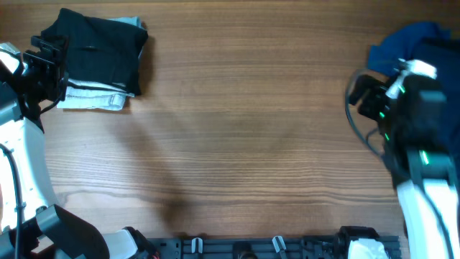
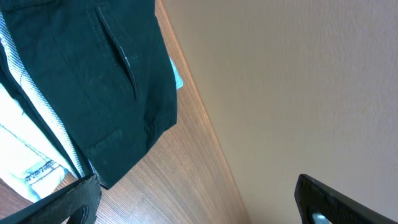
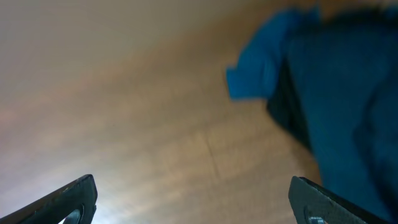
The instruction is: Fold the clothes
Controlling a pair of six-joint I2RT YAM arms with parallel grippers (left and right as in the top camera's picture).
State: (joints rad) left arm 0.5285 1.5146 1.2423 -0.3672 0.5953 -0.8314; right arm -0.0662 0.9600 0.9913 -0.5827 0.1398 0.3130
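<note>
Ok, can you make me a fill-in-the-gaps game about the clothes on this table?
1. The folded shorts beside the left gripper are ____ in colour.
2. The unfolded heap of clothes near the right gripper is ____ in colour.
3. Both grippers are ____ and hold nothing.
4. The table top shows a ____ grain.
Missing words: black; blue; open; wood.

The site was a robotics test station: a left arm [image 1: 25, 155] and right arm [image 1: 424, 155] flanked a wood-grain desk [image 1: 237, 144] edged by a black rail [image 1: 287, 246].
</note>
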